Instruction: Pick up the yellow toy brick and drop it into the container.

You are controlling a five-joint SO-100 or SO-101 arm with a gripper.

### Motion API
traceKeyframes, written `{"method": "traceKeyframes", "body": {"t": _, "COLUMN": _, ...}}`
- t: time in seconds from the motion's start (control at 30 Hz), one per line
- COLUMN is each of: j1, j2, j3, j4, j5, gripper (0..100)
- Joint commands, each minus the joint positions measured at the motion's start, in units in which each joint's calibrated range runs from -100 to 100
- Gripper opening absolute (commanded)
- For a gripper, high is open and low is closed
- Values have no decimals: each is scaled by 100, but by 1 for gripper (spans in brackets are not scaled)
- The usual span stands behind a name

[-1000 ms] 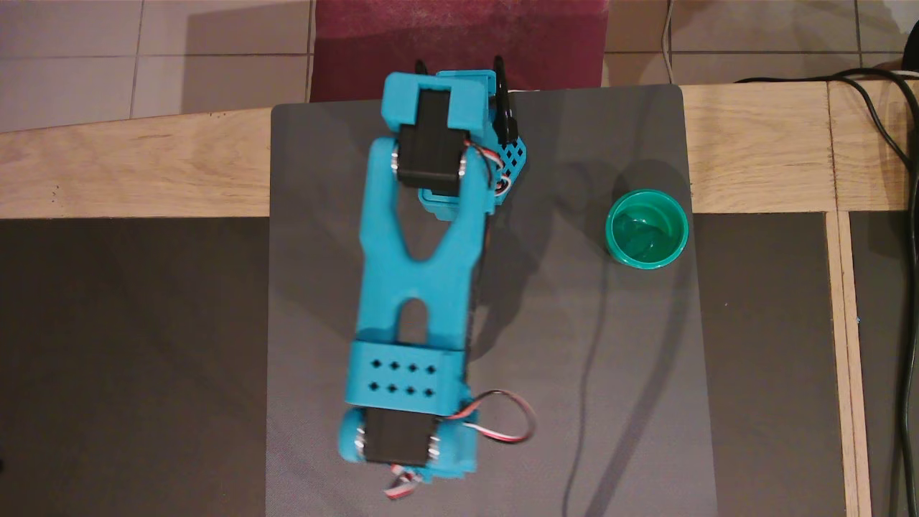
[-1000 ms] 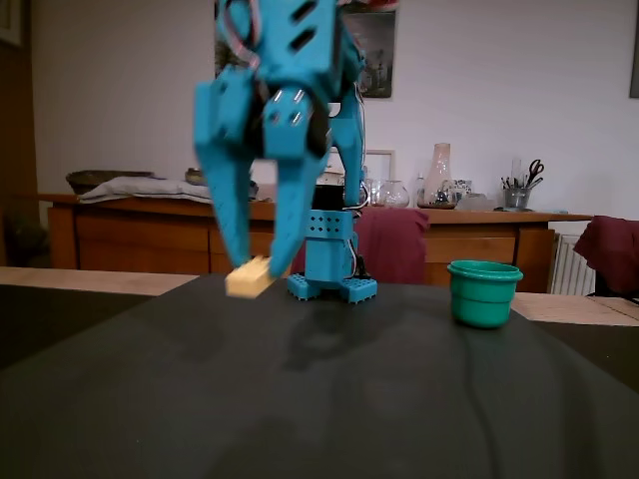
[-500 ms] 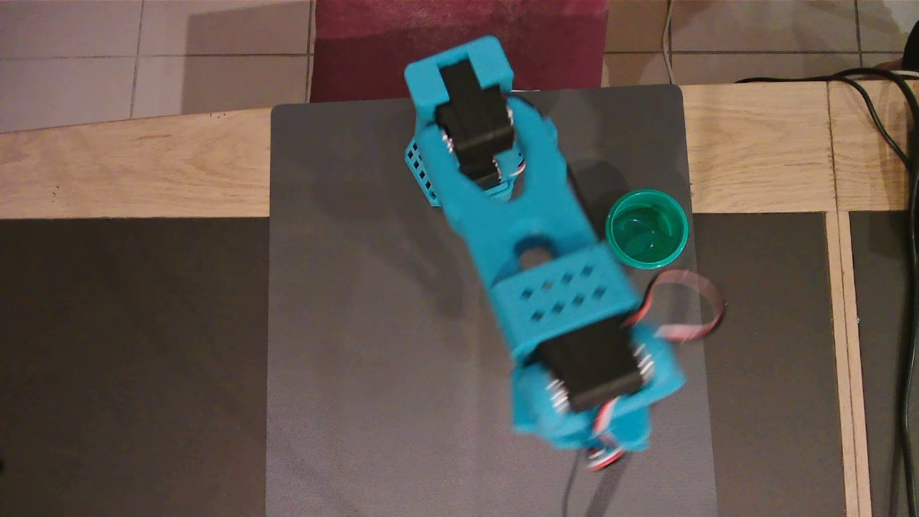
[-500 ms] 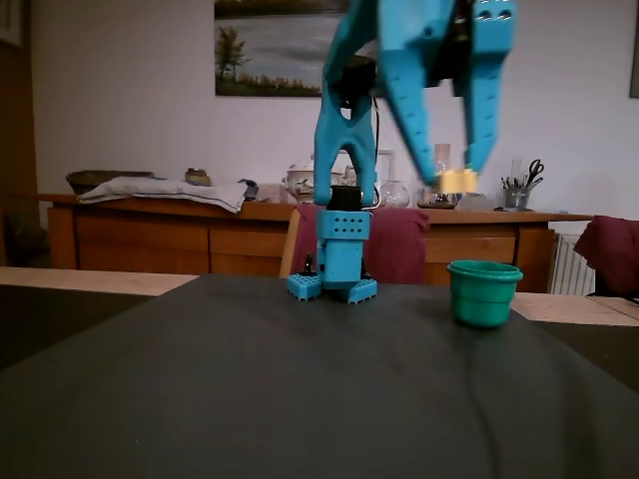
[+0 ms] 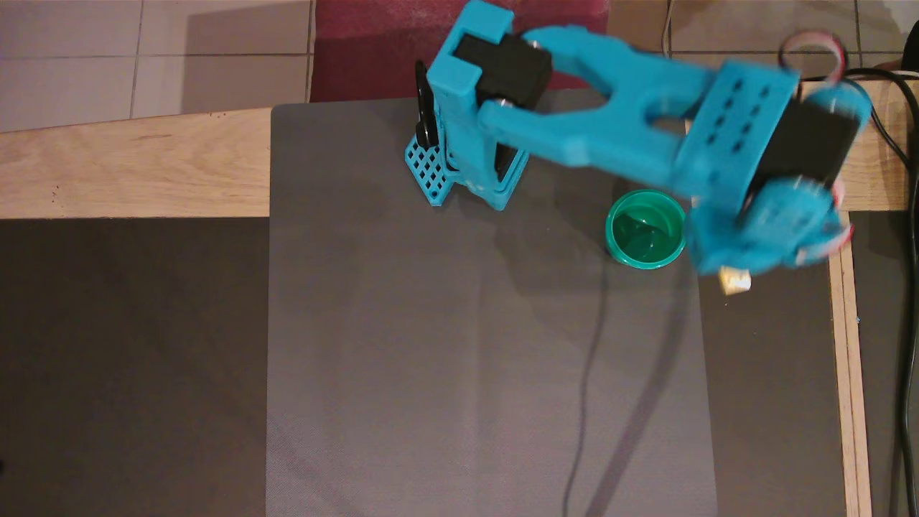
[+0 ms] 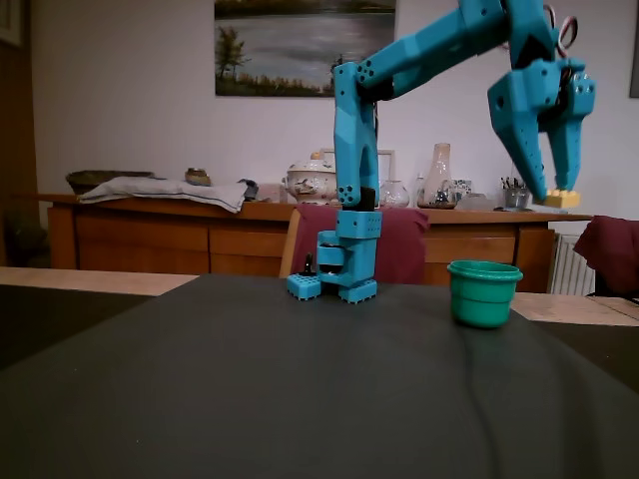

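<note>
The blue arm reaches out high over the table, its gripper [image 6: 555, 196] pointing down with the jaws clenched on the yellow toy brick [image 6: 561, 199], which hangs in the air well above the table. In the fixed view the brick sits up and to the right of the teal cup [image 6: 484, 292]. From the overhead view the brick [image 5: 735, 280] peeks out under the gripper [image 5: 739, 271], just past the right rim of the cup [image 5: 645, 229], not over its opening. The cup stands upright on the grey mat [image 5: 431, 359].
</note>
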Motion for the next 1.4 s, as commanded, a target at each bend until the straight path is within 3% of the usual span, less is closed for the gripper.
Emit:
{"method": "traceKeyframes", "body": {"t": 0.0, "j1": -109, "j2": -244, "j3": 160, "j4": 194, "j5": -56, "gripper": 0}}
{"method": "traceKeyframes", "body": {"t": 0.5, "j1": -78, "j2": -2293, "j3": 1866, "j4": 194, "j5": 27, "gripper": 0}}
{"method": "traceKeyframes", "body": {"t": 1.0, "j1": -163, "j2": -2377, "j3": 3391, "j4": -393, "j5": -177, "gripper": 0}}
{"method": "traceKeyframes", "body": {"t": 1.37, "j1": -527, "j2": -2326, "j3": 3517, "j4": -846, "j5": -490, "gripper": 0}}
